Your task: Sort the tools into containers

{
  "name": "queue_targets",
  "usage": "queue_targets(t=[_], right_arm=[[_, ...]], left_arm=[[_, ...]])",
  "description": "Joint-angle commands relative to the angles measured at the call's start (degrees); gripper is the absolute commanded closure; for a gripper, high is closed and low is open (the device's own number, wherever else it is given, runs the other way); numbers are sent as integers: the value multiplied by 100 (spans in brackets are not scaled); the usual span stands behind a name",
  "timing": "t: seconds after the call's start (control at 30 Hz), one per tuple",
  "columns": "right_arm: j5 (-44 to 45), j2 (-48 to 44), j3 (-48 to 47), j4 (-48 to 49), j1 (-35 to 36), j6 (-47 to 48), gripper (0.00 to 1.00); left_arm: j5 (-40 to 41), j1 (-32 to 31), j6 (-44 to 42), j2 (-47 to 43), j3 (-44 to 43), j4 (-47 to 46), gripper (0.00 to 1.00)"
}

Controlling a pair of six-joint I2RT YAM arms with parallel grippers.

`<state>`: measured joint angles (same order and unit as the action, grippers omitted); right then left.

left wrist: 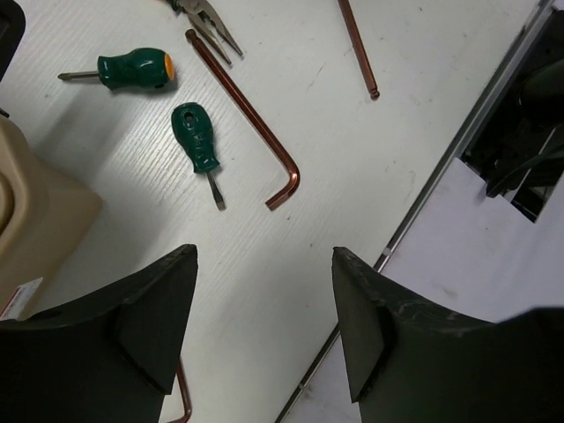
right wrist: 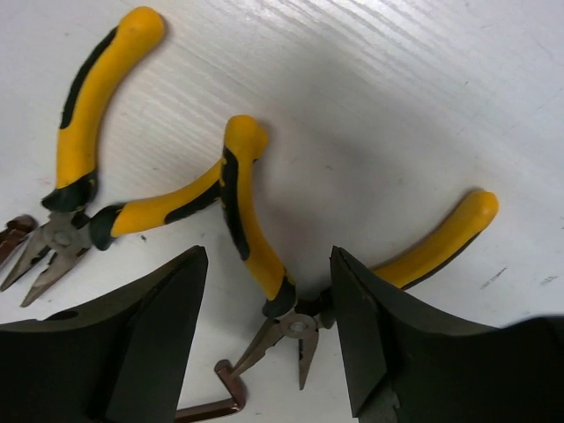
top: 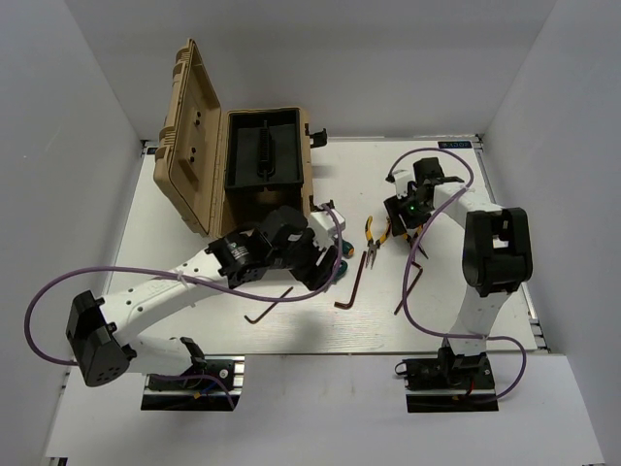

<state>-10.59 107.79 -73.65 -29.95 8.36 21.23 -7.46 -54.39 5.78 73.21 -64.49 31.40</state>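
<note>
From above, the tan toolbox [top: 189, 155] stands open at the table's [top: 291, 330] far left corner. The left gripper [top: 325, 267] hovers just off the box's near right corner, and the right gripper [top: 408, 218] is over the right side.

Left wrist: fingers spread with nothing between them. Two green screwdrivers [left wrist: 132, 69] [left wrist: 196, 141] and a coppery hex key [left wrist: 251, 123] lie on the table beyond them.

Right wrist: fingers spread, straddling the nearer pliers [right wrist: 242, 203]. A second pair of pliers [right wrist: 97, 88] lies to the left.
</note>
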Motion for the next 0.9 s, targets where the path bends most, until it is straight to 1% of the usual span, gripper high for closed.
queue_targets(t=[0.0, 0.13, 0.3, 0.33, 0.37, 0.43, 0.47, 0.5, 0.57, 0.6, 0.63, 0.67, 0.73, 0.77, 0.83, 0.87], right_arm=[[268, 49, 34, 279, -1, 232, 37], [259, 146, 122, 306, -1, 276, 44], [128, 207, 131, 236, 25, 285, 60], [84, 216, 131, 192, 34, 285, 64], [49, 225, 123, 148, 25, 294, 72], [-66, 181, 114, 34, 16, 302, 83], [-110, 155, 88, -71, -10, 346, 95], [-145, -19, 61, -211, -19, 346, 100], [-276, -222, -9, -596, -36, 381, 100], [-425, -632, -27, -678, -54, 373, 100], [-522, -767, -62, -774, -71, 373, 100], [-932, -1020, -236, -1132, -54, 373, 100], [-1155, -1312, -526, -1371, 16, 242, 100], [-1547, -1417, -754, -1686, 34, 197, 100], [-1744, -1559, -1062, -1820, 87, -13, 100], [-2276, -1629, -1151, -1864, 96, -92, 100]], left_arm=[[491, -116, 221, -219, 120, -116, 27], [799, -300, 397, -219, 173, -248, 27], [1176, -485, 573, -70, 173, -248, 27], [1177, -546, 573, 17, 173, -300, 27], [1264, -607, 634, 70, 173, -301, 27], [1326, -669, 687, 71, 173, -301, 27], [1396, -721, 688, 71, 173, -301, 27], [1397, -722, 688, 71, 173, -301, 27], [1397, -827, 688, -113, 103, -301, 27], [1397, -827, 688, -236, 103, -405, 27], [1266, -828, 688, -550, 103, -502, 27], [1030, -828, 688, -745, 103, -851, 27], [704, -828, 688, -1323, 235, -1318, 27], [633, -828, 688, -1457, 287, -1608, 27], [579, -880, 688, -1634, 174, -1672, 27], [579, -880, 688, -1687, 121, -1672, 27]])
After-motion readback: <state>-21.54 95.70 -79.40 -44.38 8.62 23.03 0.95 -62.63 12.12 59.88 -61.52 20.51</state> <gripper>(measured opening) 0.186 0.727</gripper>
